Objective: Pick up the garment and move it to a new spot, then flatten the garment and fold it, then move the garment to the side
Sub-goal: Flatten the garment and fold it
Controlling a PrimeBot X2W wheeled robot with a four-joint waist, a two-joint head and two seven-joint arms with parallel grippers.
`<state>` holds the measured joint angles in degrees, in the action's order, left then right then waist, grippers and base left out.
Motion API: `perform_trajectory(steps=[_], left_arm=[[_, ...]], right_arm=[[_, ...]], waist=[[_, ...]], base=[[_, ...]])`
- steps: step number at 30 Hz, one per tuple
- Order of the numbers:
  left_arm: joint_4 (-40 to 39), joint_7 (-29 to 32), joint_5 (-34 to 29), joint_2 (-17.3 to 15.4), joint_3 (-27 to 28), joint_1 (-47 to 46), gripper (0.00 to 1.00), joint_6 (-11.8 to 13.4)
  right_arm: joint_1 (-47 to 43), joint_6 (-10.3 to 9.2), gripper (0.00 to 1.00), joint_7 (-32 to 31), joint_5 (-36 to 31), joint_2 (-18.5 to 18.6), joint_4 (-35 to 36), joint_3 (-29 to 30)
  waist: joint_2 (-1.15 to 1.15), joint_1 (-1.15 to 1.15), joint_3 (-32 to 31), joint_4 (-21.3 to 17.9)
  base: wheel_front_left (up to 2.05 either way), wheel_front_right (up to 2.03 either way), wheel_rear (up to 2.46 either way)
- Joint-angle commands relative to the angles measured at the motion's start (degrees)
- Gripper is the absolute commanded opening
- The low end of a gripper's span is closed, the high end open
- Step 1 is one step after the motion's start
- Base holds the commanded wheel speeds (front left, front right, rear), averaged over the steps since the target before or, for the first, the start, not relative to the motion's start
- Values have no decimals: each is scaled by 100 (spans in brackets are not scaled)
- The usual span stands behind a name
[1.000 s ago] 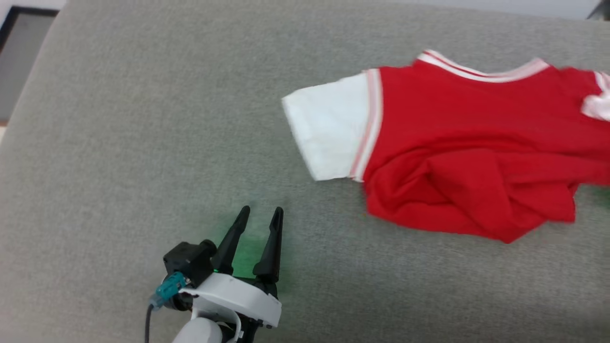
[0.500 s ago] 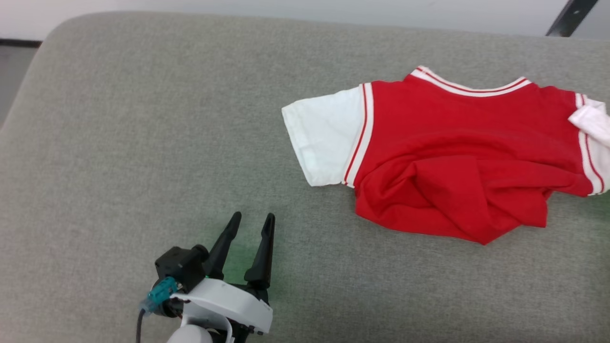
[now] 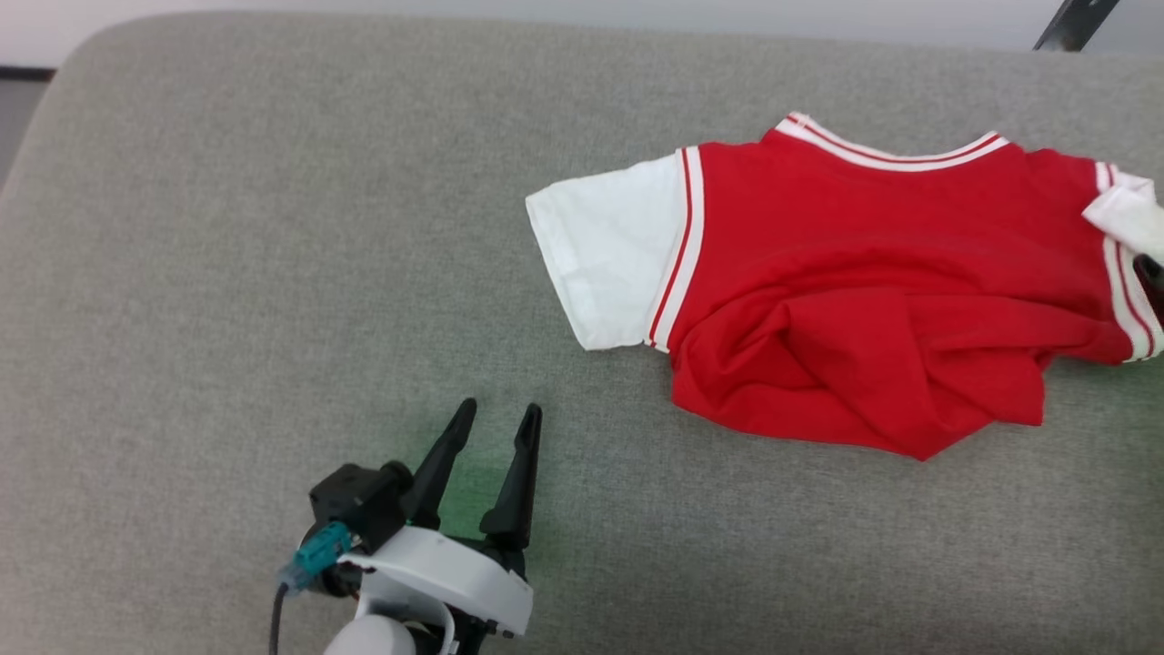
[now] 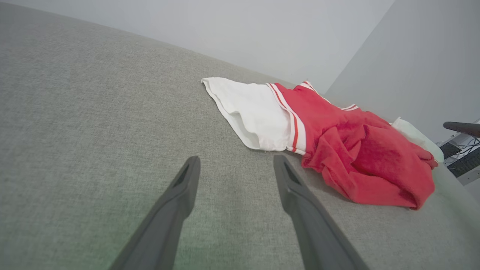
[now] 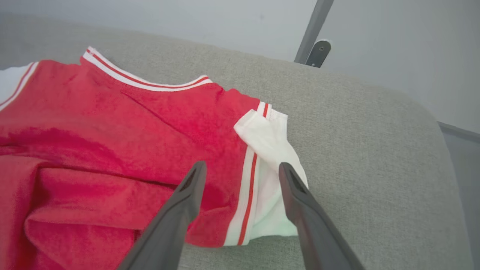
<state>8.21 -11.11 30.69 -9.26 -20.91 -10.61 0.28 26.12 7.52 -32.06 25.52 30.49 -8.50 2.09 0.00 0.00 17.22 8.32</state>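
Observation:
The garment, a red jersey with white sleeves and red-striped trim, lies crumpled on the right half of the grey padded surface. Its lower part is bunched into folds and no lettering shows. My left gripper is open and holds nothing, hovering low near the front edge, left of and below the garment's white left sleeve. My right gripper is open just above the garment's right sleeve, with the striped seam between its fingers. In the left wrist view the open left gripper points toward the garment.
The grey surface has rounded far corners and a light wall behind it. A dark metal pole rises beyond the far right edge. Cables and dark equipment sit past the surface's right end.
The head camera has shifted, so the whole picture moved. My right gripper has gone from shut to open. The garment lies the same way, and my left gripper has stayed open.

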Motion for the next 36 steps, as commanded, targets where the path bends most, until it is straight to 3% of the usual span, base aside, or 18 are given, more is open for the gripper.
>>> perform_trajectory(steps=[1, 8, 18, 19, 20, 25, 29, 30, 31, 32, 36], left_arm=[[-7, -12, -16, 6, -22, -85, 100, -38], [81, -51, -4, 57, -78, -236, 100, -89], [195, -102, 25, 92, -130, -422, 100, -138], [207, -113, 31, 92, -125, -430, 100, -132], [216, -119, 36, 97, -121, -437, 100, -123], [248, -144, 31, 75, -100, -438, 100, -78], [135, -167, 48, 35, -69, -527, 100, -140], [104, -139, 24, -12, -66, -601, 100, -164], [66, -94, -37, -97, -66, -706, 100, -177], [29, -34, -105, -184, -68, -841, 100, -185], [-88, 412, -198, -555, -57, -1596, 100, -396]], right_arm=[[197, -6, 100, -121, -64, 124, -48, -137], [992, -6, 100, -468, -79, 609, -675, -743], [1692, -6, 98, -321, 83, 752, -1708, -1092], [1729, -6, 42, -289, 114, 739, -1777, -1103], [1769, -6, 0, -241, 154, 733, -1829, -1122], [1905, -6, 0, 67, 189, 713, -2142, -1004], [1981, -6, 0, 473, 24, 590, -2531, -547], [1976, -6, 18, 599, -53, 552, -2627, -420], [1969, -6, 51, 738, -124, 515, -2718, -267], [1946, -6, 100, 864, -187, 461, -2756, -168], [1772, -6, 100, 1396, -194, 190, -2729, 249]], waist=[[0, 0, 122, 60], [0, 0, 395, 211], [0, 0, 673, 329], [0, 0, 683, 326], [0, 0, 691, 320], [0, 0, 683, 246], [0, 0, 647, 176], [0, 0, 627, 167], [0, 0, 606, 162], [0, 0, 585, 157], [0, 0, 474, 84]], base=[[0, 0, 0], [0, 0, 0], [0, 0, 0], [0, 0, 0], [0, 0, 0], [0, 0, 0], [0, 0, 0], [0, 0, 0], [0, 0, 0], [0, 0, 0], [0, 0, 0]])
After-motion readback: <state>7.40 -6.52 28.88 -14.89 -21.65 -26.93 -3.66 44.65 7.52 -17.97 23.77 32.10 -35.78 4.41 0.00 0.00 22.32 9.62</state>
